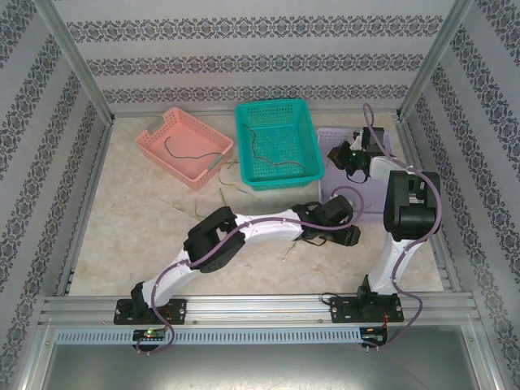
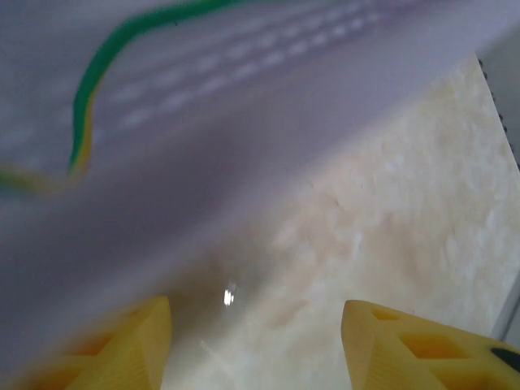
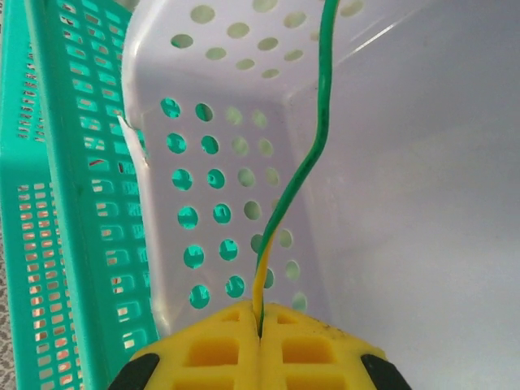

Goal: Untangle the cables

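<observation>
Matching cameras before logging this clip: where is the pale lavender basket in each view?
Top external: lavender basket at right, next to the teal basket.
Left wrist: its blurred wall across the upper left.
Right wrist: perforated wall at centre, smooth interior at right.
Shared landmark: the green-yellow cable, in both wrist views; right gripper shut on it.

In the left wrist view, the lavender basket (image 2: 244, 138) wall blurs, its holes perhaps just pale smudges; 1 green-yellow cable (image 2: 81, 106) runs off the top and left edges.
</observation>
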Available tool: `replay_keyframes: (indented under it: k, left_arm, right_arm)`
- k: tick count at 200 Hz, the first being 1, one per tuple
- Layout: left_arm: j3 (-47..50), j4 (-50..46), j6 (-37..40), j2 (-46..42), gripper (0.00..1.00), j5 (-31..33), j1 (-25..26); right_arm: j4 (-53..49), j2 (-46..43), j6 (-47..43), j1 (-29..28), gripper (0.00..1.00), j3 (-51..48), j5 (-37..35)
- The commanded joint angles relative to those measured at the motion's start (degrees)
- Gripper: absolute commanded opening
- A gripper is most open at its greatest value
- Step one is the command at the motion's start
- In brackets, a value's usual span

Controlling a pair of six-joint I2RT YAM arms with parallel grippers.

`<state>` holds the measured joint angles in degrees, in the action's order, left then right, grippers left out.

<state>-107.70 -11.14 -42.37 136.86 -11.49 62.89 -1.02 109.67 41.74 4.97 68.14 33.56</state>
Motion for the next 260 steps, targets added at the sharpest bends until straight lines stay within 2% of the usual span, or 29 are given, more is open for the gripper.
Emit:
replay_keyframes:
  k: [1, 53, 78, 118, 172, 219, 236, 247, 260]
  left_arm:
    - [-5.3, 0.7, -2.8, 2.6, 0.58, 2.6, -0.5]
    - [-7.9, 0.9, -4.3, 4.9, 0.58, 2.8, -2.3]
    - [-7.8, 1.1, -4.4, 4.8, 0.57, 2.2, -2.6]
    - [-6.5, 2.3, -4.5, 4.1, 0.56, 0.3, -2.6]
    - [-6.1, 2.7, -3.1, 3.6, 0.53, -1.1, -2.7]
    - [-5.4, 2.7, -2.7, 2.1, 0.53, -1.2, -2.7]
    - [-4.9, 2.8, -2.9, 0.6, 0.53, -1.1, -2.7]
    - [-4.5, 2.7, -2.9, -0.7, 0.54, -1.1, -2.7]
    - [-3.5, 2.6, -2.9, -2.6, 0.54, -1.1, -2.7]
  right_arm:
    - [-3.4, -4.6, 1.9, -0.8, 0.0, -2.9, 1.7]
    - [-4.7, -11.5, 5.1, -0.9, 0.0, -9.3, 3.0]
    - [-4.1, -12.0, 7.0, -0.9, 0.0, -11.3, 3.4]
    - [-4.9, -3.8, 8.7, -1.3, 0.0, -6.0, 5.7]
    - [-10.9, 7.7, 6.0, -3.1, 0.0, 4.2, 9.5]
    - [-14.5, 9.4, 2.7, -2.8, 0.0, 7.9, 8.8]
    - [-19.0, 8.1, -1.1, -2.7, 0.26, 10.9, 7.1]
    - [-21.9, 6.0, -3.3, -2.5, 0.35, 12.5, 5.0]
    - [-25.1, 3.5, -5.6, -2.1, 0.41, 14.4, 2.3]
